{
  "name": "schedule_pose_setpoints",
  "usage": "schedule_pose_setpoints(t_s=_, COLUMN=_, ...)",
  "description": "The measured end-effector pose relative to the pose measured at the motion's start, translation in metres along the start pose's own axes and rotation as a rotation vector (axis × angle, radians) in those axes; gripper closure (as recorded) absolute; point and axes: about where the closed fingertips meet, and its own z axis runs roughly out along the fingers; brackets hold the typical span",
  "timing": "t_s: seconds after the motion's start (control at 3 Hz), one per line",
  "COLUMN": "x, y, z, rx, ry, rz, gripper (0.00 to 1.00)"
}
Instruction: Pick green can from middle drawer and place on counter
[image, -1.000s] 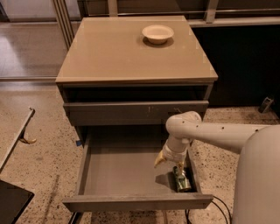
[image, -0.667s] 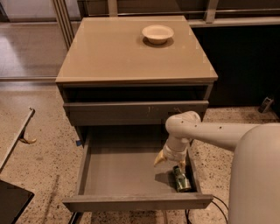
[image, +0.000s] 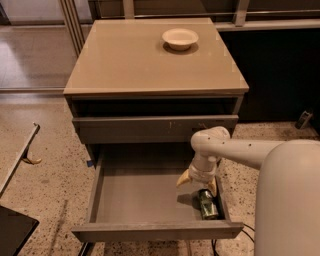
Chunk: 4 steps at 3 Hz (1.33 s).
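The green can (image: 208, 204) lies on its side in the front right corner of the open middle drawer (image: 140, 200). My gripper (image: 197, 182) hangs inside the drawer just behind and above the can, its yellowish fingers (image: 183, 179) spread apart, touching nothing that I can see. The white arm reaches in from the right. The beige counter (image: 135, 60) tops the cabinet above.
A cream bowl (image: 180, 38) sits at the back right of the counter. The drawer front with pale scuff marks (image: 155, 127) is above the open drawer, slightly out. Speckled floor surrounds the cabinet; a dark object (image: 15, 235) is at the lower left.
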Motion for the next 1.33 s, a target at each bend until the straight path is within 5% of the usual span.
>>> schedule_pose_setpoints(t_s=1.0, x=0.013, y=0.017, z=0.034, rx=0.003, ry=-0.063, rz=0.025, gripper=0.18)
schedule_pose_setpoints(t_s=1.33, x=0.013, y=0.023, z=0.044, rx=0.0, ry=-0.086, rz=0.029, gripper=0.25)
